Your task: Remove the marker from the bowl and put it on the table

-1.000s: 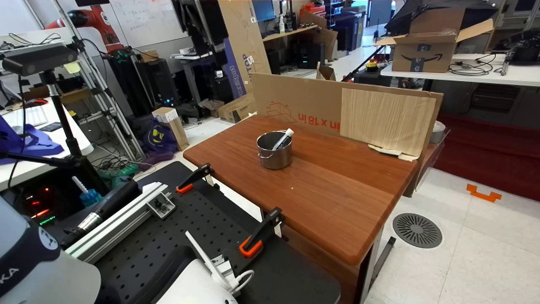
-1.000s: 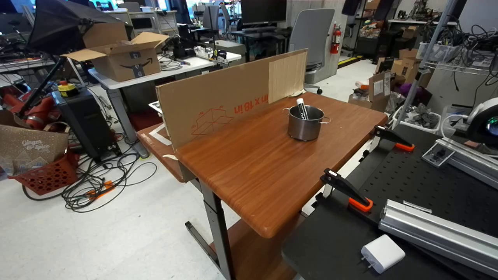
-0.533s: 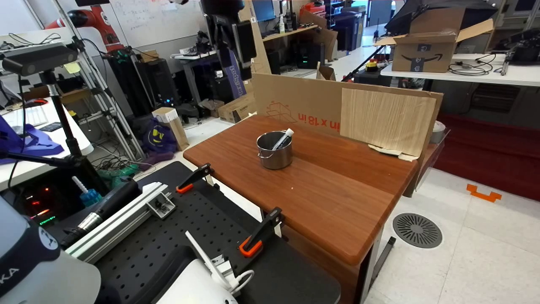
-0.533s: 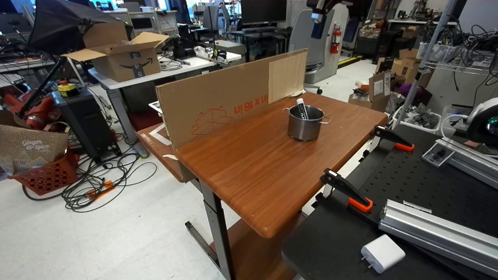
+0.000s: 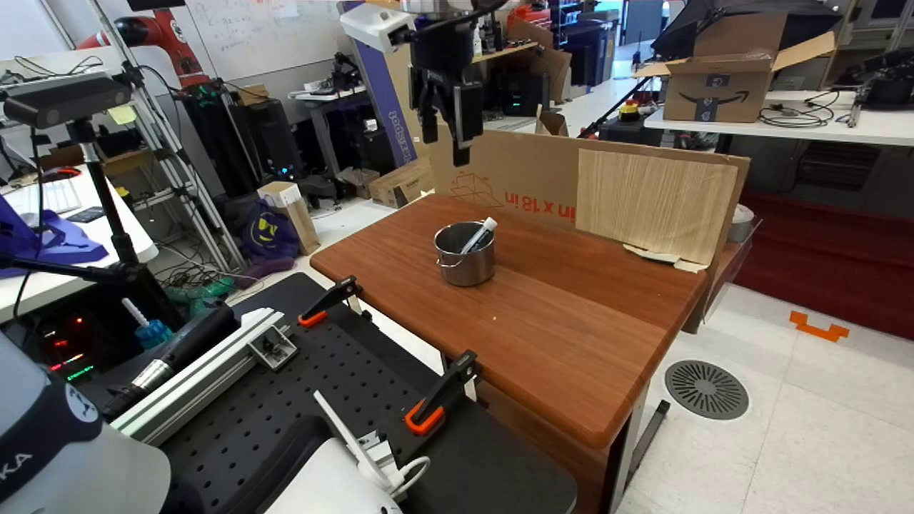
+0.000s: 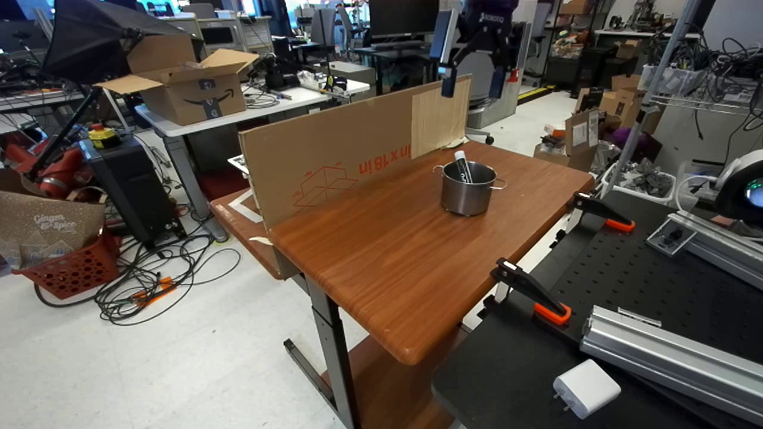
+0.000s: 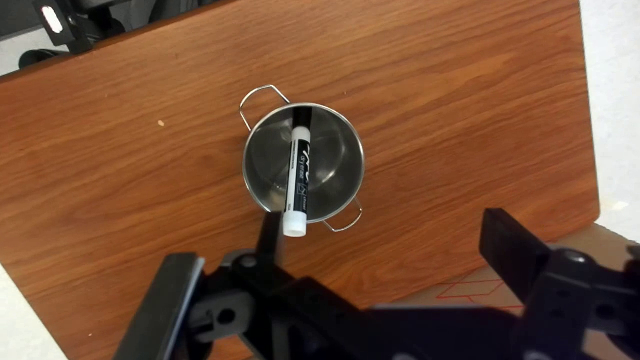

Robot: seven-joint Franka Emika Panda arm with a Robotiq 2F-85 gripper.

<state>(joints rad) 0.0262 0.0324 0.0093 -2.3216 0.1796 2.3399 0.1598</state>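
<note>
The marker (image 5: 482, 234) leans in the bowl (image 5: 468, 271) with its white end above the rim. Both also show in an exterior view, the marker (image 6: 463, 168) and the bowl (image 6: 466, 201). The bowl stands upright on the reddish-brown table (image 5: 557, 321). In the wrist view the marker (image 7: 298, 175) lies across the bowl (image 7: 332, 150), its white end past the rim. My gripper (image 5: 445, 147) is open and empty, well above the table and bowl. In the wrist view my gripper (image 7: 384, 222) has its fingers wide apart, one fingertip appearing close beside the marker's white end.
A cardboard sheet (image 5: 514, 168) stands along the table's far edge. Two black and orange clamps (image 5: 330, 301) (image 5: 441, 394) hold the perforated bench (image 5: 343, 385) side. The bowl has wire handles (image 7: 345, 220) on two sides. A white charger (image 6: 587, 388) lies on the bench.
My gripper has come down into both exterior views and moved over towards the bowl. The marker and the bowl have not moved.
</note>
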